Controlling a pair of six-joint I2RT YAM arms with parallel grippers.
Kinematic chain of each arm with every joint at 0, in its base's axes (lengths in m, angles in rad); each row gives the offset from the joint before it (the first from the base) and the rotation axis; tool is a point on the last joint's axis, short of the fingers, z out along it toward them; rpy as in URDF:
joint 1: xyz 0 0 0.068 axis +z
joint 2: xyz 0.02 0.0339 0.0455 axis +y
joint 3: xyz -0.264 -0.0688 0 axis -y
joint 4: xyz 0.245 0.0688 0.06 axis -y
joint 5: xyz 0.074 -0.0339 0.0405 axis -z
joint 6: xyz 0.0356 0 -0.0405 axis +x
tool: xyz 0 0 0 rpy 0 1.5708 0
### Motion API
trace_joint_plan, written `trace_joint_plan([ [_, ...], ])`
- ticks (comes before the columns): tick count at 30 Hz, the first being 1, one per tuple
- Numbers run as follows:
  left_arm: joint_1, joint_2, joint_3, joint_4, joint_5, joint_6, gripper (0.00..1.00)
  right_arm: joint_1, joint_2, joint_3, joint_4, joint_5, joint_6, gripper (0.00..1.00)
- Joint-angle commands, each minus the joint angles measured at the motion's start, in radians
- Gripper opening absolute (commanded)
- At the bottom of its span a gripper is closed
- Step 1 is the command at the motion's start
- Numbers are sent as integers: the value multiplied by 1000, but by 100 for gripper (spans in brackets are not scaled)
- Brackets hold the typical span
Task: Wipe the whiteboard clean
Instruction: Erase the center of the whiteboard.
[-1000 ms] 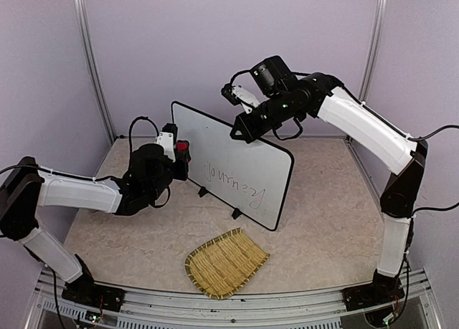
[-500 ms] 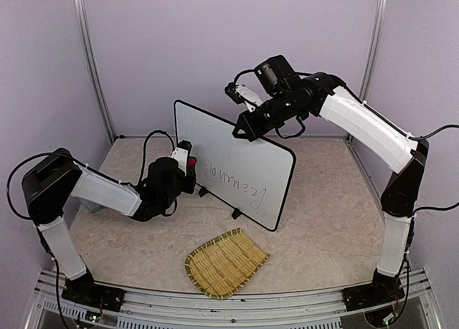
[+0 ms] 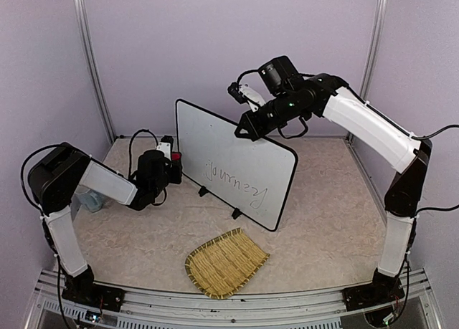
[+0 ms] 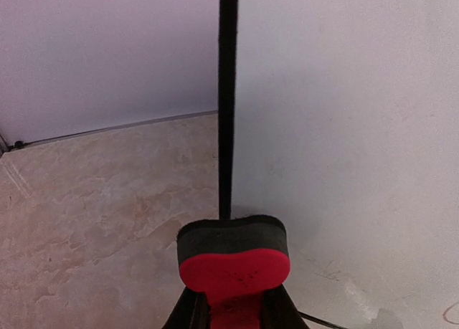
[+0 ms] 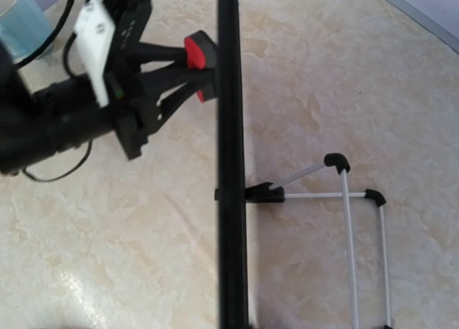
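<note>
The whiteboard (image 3: 237, 164) stands upright mid-table with dark handwriting (image 3: 233, 182) low on its face. My left gripper (image 3: 175, 161) is shut on a red eraser with a black felt face (image 3: 178, 158), held at the board's left edge. In the left wrist view the eraser (image 4: 233, 254) sits in front of the black rim (image 4: 227, 92), with the white face (image 4: 344, 128) to the right. My right gripper (image 3: 242, 130) grips the board's top rim. The right wrist view looks down along that rim (image 5: 230, 164); its own fingers are hidden.
A woven straw mat (image 3: 224, 263) lies near the front. The board's black foot (image 5: 265, 194) and wire stand (image 5: 351, 236) rest on the table behind it. A pale blue cup (image 5: 18, 21) stands at the left, behind my left arm (image 3: 93, 189).
My left gripper went to the board with the eraser, then drew back left to the board's edge. The right gripper and board top shifted slightly right.
</note>
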Motion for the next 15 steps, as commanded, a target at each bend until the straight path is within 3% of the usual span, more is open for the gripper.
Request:
trace_joint_plan([
  [1, 24, 27, 54, -43, 54, -50, 17, -4, -10, -32, -17, -93, 34, 0],
  [9, 24, 12, 21, -2, 89, -66, 17, -12, 2, 12, -22, -206, 27, 0],
  [15, 25, 8, 6, 21, 90, -59, 17, -14, 33, 101, -72, -192, 27, 0],
])
